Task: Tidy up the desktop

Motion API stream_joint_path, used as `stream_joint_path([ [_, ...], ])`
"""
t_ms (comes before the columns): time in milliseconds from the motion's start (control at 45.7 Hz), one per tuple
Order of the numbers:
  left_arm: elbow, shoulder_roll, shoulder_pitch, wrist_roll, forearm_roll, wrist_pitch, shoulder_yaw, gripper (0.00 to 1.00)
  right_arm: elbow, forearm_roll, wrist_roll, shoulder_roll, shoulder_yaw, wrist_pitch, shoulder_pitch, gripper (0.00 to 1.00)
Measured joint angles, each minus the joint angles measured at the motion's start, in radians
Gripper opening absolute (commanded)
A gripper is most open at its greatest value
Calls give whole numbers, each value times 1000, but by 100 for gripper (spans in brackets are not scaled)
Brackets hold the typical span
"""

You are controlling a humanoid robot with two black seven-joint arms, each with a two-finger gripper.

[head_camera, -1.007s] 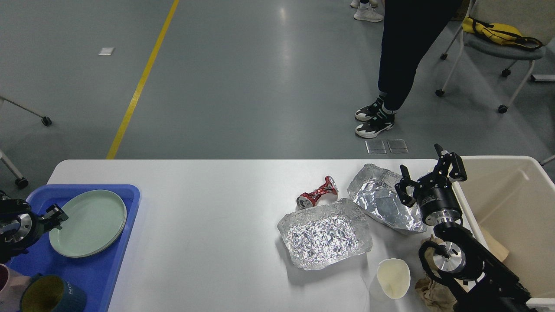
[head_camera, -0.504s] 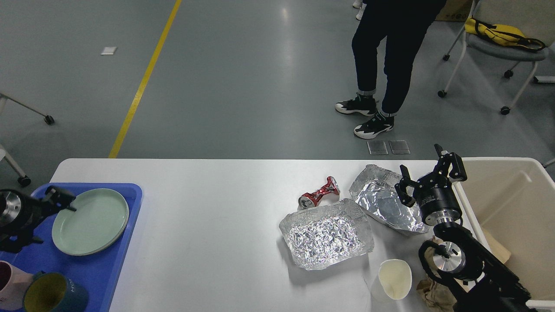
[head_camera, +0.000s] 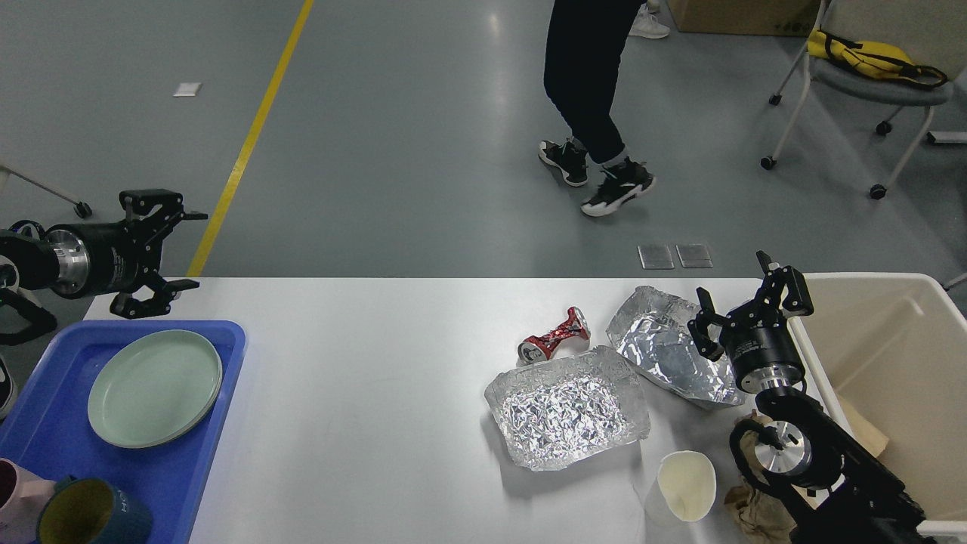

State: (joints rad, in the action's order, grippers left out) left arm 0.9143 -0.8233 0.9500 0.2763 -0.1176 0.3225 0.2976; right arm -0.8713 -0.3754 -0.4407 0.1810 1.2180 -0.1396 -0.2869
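Note:
The white desktop (head_camera: 363,378) fills the lower view. On its right lie a crushed red can (head_camera: 554,338), a foil tray (head_camera: 568,408), a second foil tray (head_camera: 665,346) tilted behind it, a white paper cup (head_camera: 684,485) standing upright and crumpled brown paper (head_camera: 755,511). My right gripper (head_camera: 748,302) is open and empty above the right edge of the tilted foil tray. My left gripper (head_camera: 172,251) is open and empty, raised above the table's far left corner.
A blue tray (head_camera: 196,468) at the left holds a green plate (head_camera: 155,387) and two mugs (head_camera: 87,514). A cream bin (head_camera: 906,355) stands at the right edge. A person (head_camera: 593,91) walks on the floor beyond; a chair (head_camera: 869,83) stands at back right.
My left arm has risen from over the blue tray to above the table's far left corner. The person has walked left. The right arm has not moved.

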Motion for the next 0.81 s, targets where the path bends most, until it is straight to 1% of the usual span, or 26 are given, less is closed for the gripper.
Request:
stream_joint_path([
  [153,-152,149,-50,-91,-41,0,121,96,0,0,0,0,0,0,0,100],
  [263,-237,240,-104,-137,-44,-1,232,96,0,1,0,0,0,0,0,100],
  [350,-270,287,-138,-147,-42,-1,321,96,0,1,0,0,0,0,0,100],
  [526,-288,388,-188,-154,-45,5,503,96,0,1,0,0,0,0,0,100],
  [679,-329,472,-209,-170,-45,5,652,96,0,1,0,0,0,0,0,100],
  [744,-338,500,-212,-189,-44,6,684,96,0,1,0,0,0,0,0,100],
  [810,-341,513,-213,-225,-44,6,696,96,0,1,0,0,0,0,0,100],
])
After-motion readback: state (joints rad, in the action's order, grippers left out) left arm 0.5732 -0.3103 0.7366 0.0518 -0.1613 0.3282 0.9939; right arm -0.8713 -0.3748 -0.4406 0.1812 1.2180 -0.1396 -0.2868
